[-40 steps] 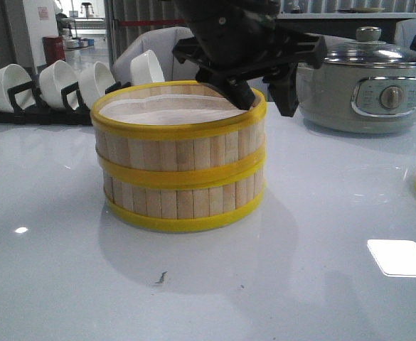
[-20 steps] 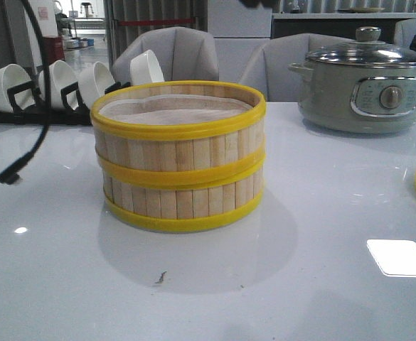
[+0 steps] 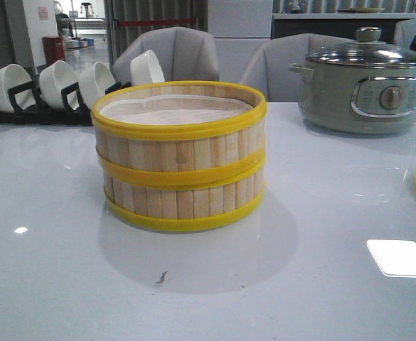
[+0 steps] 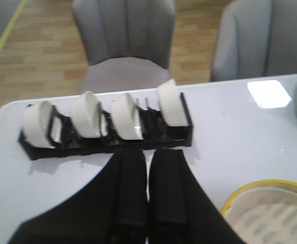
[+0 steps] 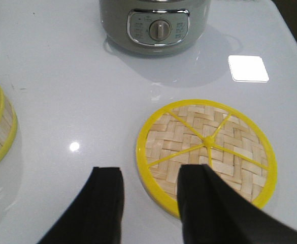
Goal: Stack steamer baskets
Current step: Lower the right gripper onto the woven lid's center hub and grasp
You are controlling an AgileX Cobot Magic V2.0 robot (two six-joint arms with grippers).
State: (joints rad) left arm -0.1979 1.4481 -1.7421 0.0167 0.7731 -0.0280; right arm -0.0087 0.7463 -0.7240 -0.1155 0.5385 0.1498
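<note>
The right gripper (image 5: pixel 151 195) hangs open and empty high above the woven lid (image 5: pixel 207 152) lying flat on the table (image 3: pixel 321 284), the left gripper (image 4: pixel 147 190) is closed, and 2 steamer baskets (image 3: pixel 179 155) sit stacked mid-table.

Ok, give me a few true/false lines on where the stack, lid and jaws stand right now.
1. Two baskets sit stacked on the table. True.
2. The lid is on top of the stack. False: it lies flat on the table, in front of the pot.
3. The right gripper has its jaws apart, empty. True.
4. The left gripper grips a bowl. False: its jaws are together, holding nothing; the bowls stay racked.
5. The top basket shows a paper liner. True.
</note>
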